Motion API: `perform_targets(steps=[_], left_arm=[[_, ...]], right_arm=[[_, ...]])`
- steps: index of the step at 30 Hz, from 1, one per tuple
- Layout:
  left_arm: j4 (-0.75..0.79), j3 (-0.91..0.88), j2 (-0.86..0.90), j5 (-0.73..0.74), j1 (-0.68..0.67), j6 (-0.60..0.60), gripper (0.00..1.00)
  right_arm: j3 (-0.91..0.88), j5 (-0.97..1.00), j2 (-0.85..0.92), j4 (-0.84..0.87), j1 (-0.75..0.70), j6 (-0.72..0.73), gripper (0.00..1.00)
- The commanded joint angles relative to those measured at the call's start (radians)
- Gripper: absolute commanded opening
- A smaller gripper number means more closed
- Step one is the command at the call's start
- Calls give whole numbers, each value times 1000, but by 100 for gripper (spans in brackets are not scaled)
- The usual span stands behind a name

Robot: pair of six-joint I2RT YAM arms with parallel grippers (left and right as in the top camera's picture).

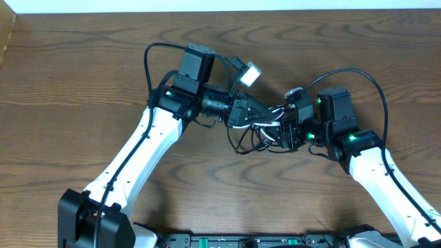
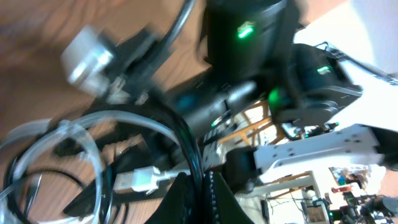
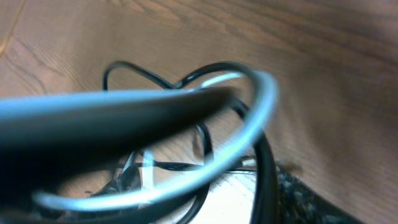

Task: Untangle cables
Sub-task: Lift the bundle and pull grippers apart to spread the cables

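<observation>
Above the table [image 1: 83, 62] the cables [image 1: 258, 138] hang as one clump of crossed black and white loops, none separated, so nearly all the untangling remains. The left gripper [image 1: 277, 116] is clamped shut, seemingly on a black strand. The right gripper [image 1: 289, 131] is at the clump, but I cannot tell whether it grips.

Arms converge centre; left gripper [image 1: 274, 114] closed, right gripper [image 1: 288, 131] close beside.

Soft, even light falls on the table [image 1: 83, 83] from above, and the overhead view is sharp with only faint shadows. The left wrist view is smeared, its right side blown out white. In the right wrist view the nearest cables [image 3: 268, 106] blur badly.
</observation>
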Motion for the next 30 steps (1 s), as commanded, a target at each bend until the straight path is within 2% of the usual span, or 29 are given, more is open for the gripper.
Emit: perform_targets(steps=[1,4,5,7,9,11,13,15,18,22,30], left_arm=[[105,1,-18,147,0,-115,7],[142,1,-18,157,0,-144,7],[141,1,-17,142,1,-144,7],[120,1,-17,72,0,-137,7],[44,1,-17,-94,0,-90,7],[-87,1,-17,-393,-1,-64,7],[-237,1,-12,-760,-3,-65,8],[-328,1,-3,-963,-2,-65,7],[-445,1,4,-1175,-2,-65,8],[-524,1,4,-1292,1,-64,7],[-530,1,4,-1321,1,-69,7]], right_arm=[[18,28,25,2,10,8,38],[18,78,58,-3,10,34,7],[18,104,68,-5,10,58,1],[18,158,87,-19,10,95,1],[18,198,103,-38,10,113,1],[18,232,114,-63,10,112,1],[18,312,115,-107,9,111,1],[18,397,115,-139,9,112,1],[18,564,115,-187,-2,113,1],[18,727,114,-231,-58,208,1],[18,731,114,-248,-214,228,1]])
